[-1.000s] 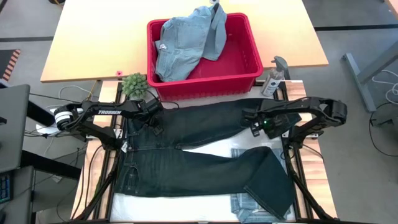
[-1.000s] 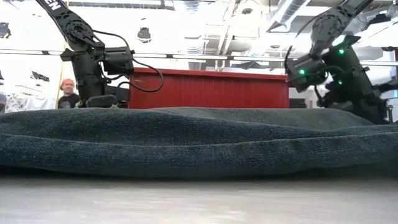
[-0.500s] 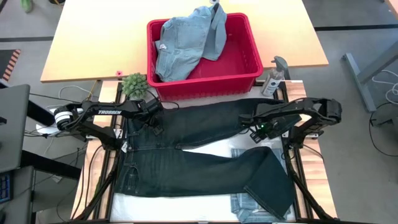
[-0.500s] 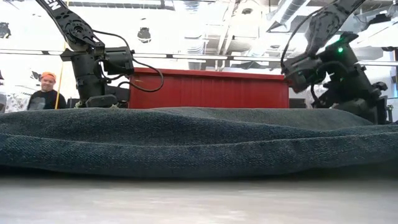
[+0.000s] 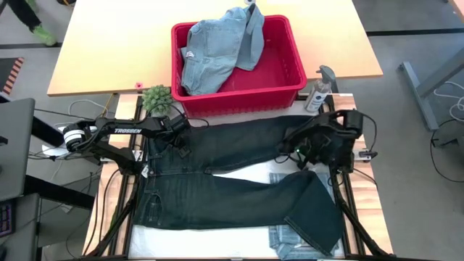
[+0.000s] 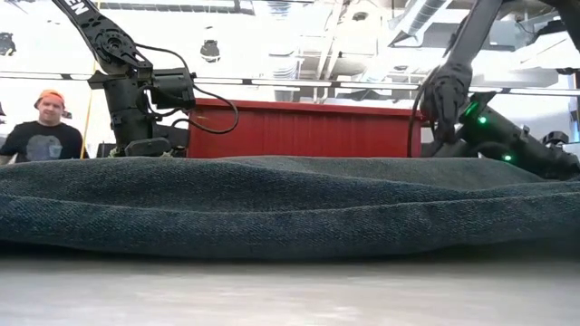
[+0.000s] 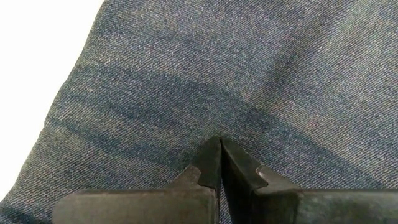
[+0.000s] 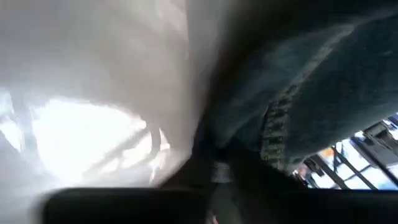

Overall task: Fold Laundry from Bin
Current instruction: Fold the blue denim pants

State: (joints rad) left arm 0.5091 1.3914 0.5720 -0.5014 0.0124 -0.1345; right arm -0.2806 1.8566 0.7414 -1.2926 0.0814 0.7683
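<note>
Dark denim is sitting under the left gripper (image 7: 219, 163), jaws pinched together with nothing between them; the right gripper's (image 5: 296, 148) jaws are slightly open; can't tell whether they're moving. Navy trousers (image 5: 239, 181) are lying spread flat across the table, and the red bin (image 5: 279, 72) is holding light blue denim pieces (image 5: 217, 47)

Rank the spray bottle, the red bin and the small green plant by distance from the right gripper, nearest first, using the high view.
From the right gripper, low over the dark trousers:
1. Spray bottle, just beyond it, at the bin's right corner.
2. Red bin, farther back, toward the table's middle.
3. Small green plant, across by the left arm.
</note>
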